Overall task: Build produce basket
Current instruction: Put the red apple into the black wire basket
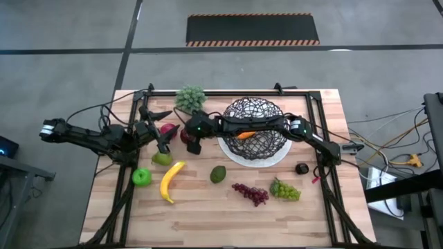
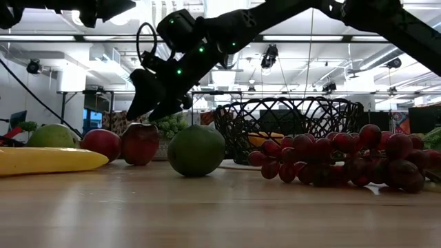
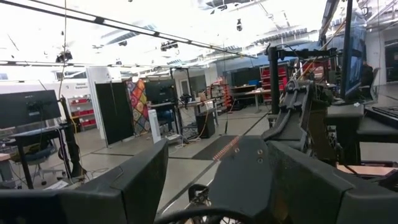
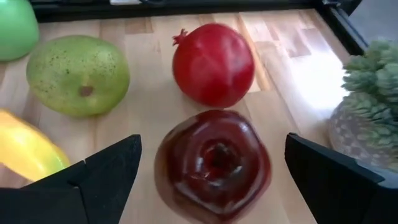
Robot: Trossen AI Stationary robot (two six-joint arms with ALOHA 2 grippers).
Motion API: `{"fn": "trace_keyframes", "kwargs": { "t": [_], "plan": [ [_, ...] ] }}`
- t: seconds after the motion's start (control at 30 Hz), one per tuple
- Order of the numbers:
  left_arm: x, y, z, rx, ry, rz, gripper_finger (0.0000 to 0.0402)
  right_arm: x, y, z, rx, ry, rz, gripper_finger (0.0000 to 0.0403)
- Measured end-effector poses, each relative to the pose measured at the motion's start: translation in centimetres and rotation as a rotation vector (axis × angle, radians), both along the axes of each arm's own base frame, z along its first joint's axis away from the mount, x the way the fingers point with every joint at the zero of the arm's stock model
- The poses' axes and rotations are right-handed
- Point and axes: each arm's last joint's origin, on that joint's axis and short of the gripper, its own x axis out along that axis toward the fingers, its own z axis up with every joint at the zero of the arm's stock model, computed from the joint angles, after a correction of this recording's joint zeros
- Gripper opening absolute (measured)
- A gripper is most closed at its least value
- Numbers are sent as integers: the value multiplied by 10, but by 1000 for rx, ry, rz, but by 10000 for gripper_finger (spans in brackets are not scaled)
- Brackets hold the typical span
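In the basket: the basket (image 1: 254, 128) holds one piece so far, the orange carrot (image 1: 246, 135), lying inside the black wire over the white plate base; the low view shows something orange-yellow low behind the wires, probably the same carrot.
Beside the basket, plant side: the dark red apple (image 4: 213, 163) sits on the surface (image 1: 208, 214) just short of the basket's rim, with a red pomegranate-like fruit (image 4: 213, 63) just past it and the pear (image 4: 78, 74) a little further out.
Right hand: the right hand (image 1: 193, 143) hangs over the dark red apple with its fingers spread wide and clear on both sides, gripping nothing.
Left hand: the left hand (image 1: 163, 144) waits further from the basket, near the pear; its camera looks out into the room and its fingers appear parted and empty.
Beside the pear: the green apple (image 1: 141, 177) and the banana (image 1: 170, 180) lie close by it.
In front of the basket: the avocado (image 1: 218, 173), purple grapes (image 1: 250, 193) and green grapes (image 1: 285, 189) lie in a row on the surface.
Not for the basket: the potted plant (image 1: 190, 97) stands near the rim.
Progress: early, by my reading; one piece is in, eight are out, and the dark red apple looks next.
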Motion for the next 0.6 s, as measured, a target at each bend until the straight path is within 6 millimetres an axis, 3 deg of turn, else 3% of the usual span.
{"fn": "trace_keyframes", "kwargs": {
  "t": [0.6],
  "plan": [
    [0, 0, 0, 0, 0, 0, 260, -4, -7, -26, -9, -67, -13, 380]
  ]
}}
